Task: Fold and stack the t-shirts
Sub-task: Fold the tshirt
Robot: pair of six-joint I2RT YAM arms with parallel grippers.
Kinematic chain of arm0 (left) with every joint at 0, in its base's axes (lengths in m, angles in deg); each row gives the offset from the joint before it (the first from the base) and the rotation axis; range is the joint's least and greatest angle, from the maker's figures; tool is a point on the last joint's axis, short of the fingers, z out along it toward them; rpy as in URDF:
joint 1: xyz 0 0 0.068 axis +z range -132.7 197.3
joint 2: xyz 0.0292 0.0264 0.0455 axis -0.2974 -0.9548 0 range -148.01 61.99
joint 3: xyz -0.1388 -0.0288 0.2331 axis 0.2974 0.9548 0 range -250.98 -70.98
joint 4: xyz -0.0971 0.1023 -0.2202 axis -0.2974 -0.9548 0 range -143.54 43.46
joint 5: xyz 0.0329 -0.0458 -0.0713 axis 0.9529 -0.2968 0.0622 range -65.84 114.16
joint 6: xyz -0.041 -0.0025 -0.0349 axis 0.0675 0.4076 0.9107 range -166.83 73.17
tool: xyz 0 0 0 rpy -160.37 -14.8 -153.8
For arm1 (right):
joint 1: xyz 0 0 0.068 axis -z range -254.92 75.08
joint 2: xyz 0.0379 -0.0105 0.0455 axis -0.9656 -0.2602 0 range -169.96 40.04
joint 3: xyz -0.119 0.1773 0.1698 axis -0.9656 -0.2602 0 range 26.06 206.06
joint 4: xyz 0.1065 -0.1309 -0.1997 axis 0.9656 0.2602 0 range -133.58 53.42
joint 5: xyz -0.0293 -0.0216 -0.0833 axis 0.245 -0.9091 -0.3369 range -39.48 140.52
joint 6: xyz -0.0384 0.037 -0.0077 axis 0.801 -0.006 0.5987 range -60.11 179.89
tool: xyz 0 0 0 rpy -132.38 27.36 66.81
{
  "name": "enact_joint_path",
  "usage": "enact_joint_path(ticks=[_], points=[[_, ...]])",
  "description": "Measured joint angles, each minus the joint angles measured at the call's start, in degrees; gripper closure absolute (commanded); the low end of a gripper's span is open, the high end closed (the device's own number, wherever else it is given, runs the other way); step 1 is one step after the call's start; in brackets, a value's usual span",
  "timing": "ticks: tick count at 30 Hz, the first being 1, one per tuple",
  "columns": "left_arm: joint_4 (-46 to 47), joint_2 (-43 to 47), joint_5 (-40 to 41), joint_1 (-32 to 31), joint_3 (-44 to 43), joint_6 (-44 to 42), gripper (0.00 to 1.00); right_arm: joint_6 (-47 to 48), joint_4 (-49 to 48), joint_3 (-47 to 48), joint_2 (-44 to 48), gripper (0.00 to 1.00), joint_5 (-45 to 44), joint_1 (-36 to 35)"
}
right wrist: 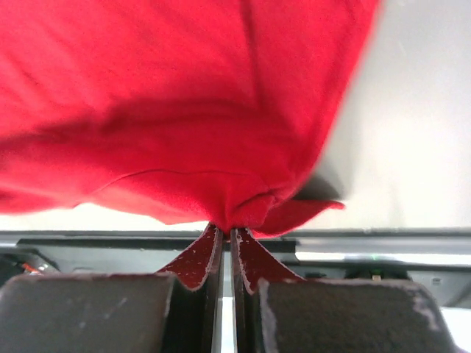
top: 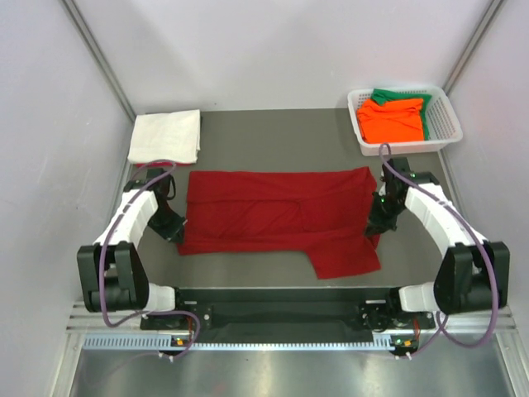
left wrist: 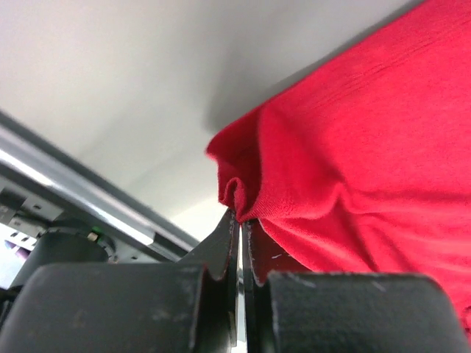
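Fold under way at centre frame: the left gripper (left wrist: 240,224) and right gripper (right wrist: 224,234) each pinch opposite ends of the dark red t-shirt (top: 277,219) spread on the worktop (top: 273,136). The next move likely calls for releasing both ends together.

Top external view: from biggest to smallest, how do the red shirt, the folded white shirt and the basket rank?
1. dark red t-shirt, clearly largest
2. white basket
3. folded white t-shirt, somewhat smaller than the basket
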Motion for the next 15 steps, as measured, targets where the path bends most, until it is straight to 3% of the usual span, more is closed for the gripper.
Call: enact_joint_path(ticks=[6, 15], points=[[2.14, -6.12, -0.04, -0.81, -5.57, -0.68, 1.0, 3.28, -3.41, 7.78, -9.38, 1.0, 4.55, 0.04], [5.77, -14.05, -0.13, -0.87, -13.53, -2.1, 1.0, 5.42, -4.76, 15.5, -15.12, 1.0, 5.86, 0.11]])
